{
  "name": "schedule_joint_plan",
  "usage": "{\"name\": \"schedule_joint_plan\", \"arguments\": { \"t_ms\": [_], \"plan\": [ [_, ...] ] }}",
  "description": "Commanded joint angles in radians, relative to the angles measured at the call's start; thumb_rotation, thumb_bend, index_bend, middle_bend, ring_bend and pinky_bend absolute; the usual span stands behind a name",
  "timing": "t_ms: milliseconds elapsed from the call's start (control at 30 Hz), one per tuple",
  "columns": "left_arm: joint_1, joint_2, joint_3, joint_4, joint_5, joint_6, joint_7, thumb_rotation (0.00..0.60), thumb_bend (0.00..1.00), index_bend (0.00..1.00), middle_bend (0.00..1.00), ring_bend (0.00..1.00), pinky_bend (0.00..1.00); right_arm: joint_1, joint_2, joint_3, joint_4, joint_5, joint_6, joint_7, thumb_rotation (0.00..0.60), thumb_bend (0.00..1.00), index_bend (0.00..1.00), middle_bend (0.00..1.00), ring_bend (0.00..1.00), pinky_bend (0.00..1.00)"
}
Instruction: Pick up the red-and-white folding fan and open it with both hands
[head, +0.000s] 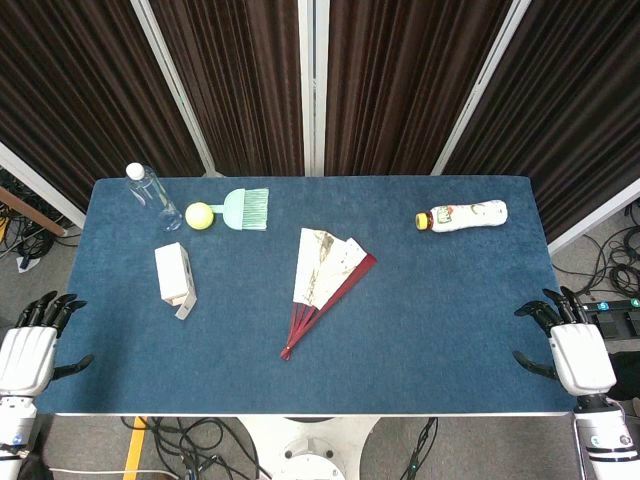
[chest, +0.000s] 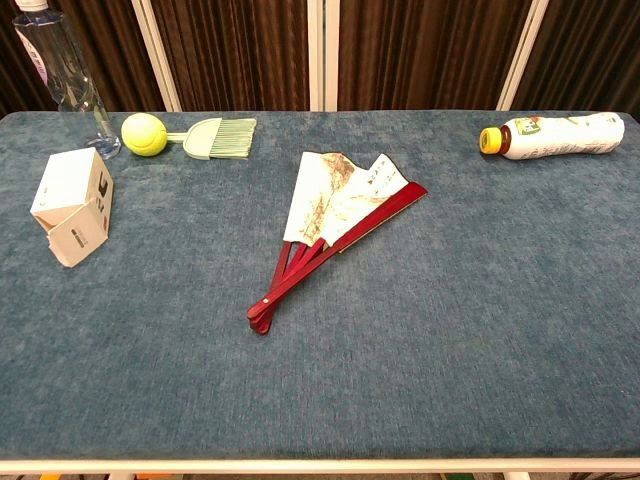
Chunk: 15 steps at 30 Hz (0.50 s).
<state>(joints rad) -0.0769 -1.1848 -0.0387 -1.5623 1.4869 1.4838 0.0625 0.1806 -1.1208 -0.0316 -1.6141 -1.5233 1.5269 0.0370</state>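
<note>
The red-and-white folding fan (head: 326, 283) lies partly spread near the middle of the blue table (head: 450, 320), its red pivot end pointing toward the front edge. The chest view shows the fan (chest: 335, 222) flat on the cloth, with nothing touching it. My left hand (head: 30, 345) hovers off the table's front left corner, fingers apart and holding nothing. My right hand (head: 570, 350) sits off the front right corner, likewise open. Both hands are far from the fan and absent from the chest view.
At the back left stand a clear water bottle (head: 152, 196), a yellow ball (head: 199, 216) and a green brush (head: 245, 208). A white carton (head: 174, 275) lies left of the fan. A white bottle (head: 463, 215) lies on its side at back right.
</note>
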Motion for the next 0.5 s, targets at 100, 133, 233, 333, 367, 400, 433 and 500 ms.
{"name": "schedule_joint_plan", "arguments": {
  "t_ms": [100,133,233,333,367,400,433,500],
  "plan": [
    [0.000,-0.006,-0.005,0.004,-0.006,0.003,0.014,0.600,0.01,0.22,0.15,0.08,0.15,-0.004,-0.002,0.010,-0.001,-0.010,-0.004,-0.002,0.600,0.03,0.34,0.31,0.11,0.06],
    [0.000,-0.006,-0.004,0.004,-0.006,0.003,0.015,0.600,0.01,0.22,0.15,0.08,0.15,-0.005,-0.003,0.010,0.000,-0.014,-0.005,-0.001,0.600,0.04,0.34,0.31,0.11,0.06],
    [0.002,-0.008,-0.005,0.002,-0.005,0.009,0.015,0.600,0.01,0.22,0.15,0.08,0.15,-0.009,-0.006,0.013,0.002,-0.025,-0.006,0.001,0.600,0.04,0.33,0.31,0.11,0.06],
    [0.001,-0.008,-0.007,0.001,-0.006,0.011,0.015,0.600,0.01,0.22,0.15,0.08,0.15,-0.009,-0.010,0.020,0.004,-0.038,-0.003,0.006,0.600,0.04,0.33,0.31,0.11,0.06],
    [0.001,-0.008,-0.008,0.001,-0.007,0.011,0.014,0.600,0.01,0.22,0.15,0.08,0.15,-0.004,-0.012,0.023,0.006,-0.044,-0.008,0.008,0.600,0.04,0.33,0.31,0.11,0.06],
    [0.000,-0.009,-0.009,0.001,-0.008,0.012,0.012,0.600,0.01,0.22,0.15,0.08,0.15,0.008,-0.017,0.028,0.010,-0.054,-0.021,0.013,0.600,0.04,0.33,0.31,0.11,0.06],
    [0.000,-0.009,-0.010,0.002,-0.007,0.012,0.011,0.600,0.01,0.22,0.15,0.08,0.15,0.021,-0.023,0.033,0.014,-0.062,-0.036,0.016,0.600,0.04,0.32,0.31,0.11,0.06],
    [0.000,-0.011,-0.010,0.003,-0.006,0.012,0.009,0.600,0.01,0.22,0.15,0.08,0.15,0.066,-0.047,0.051,0.029,-0.080,-0.084,0.014,0.600,0.04,0.32,0.31,0.11,0.06]
  ]
}}
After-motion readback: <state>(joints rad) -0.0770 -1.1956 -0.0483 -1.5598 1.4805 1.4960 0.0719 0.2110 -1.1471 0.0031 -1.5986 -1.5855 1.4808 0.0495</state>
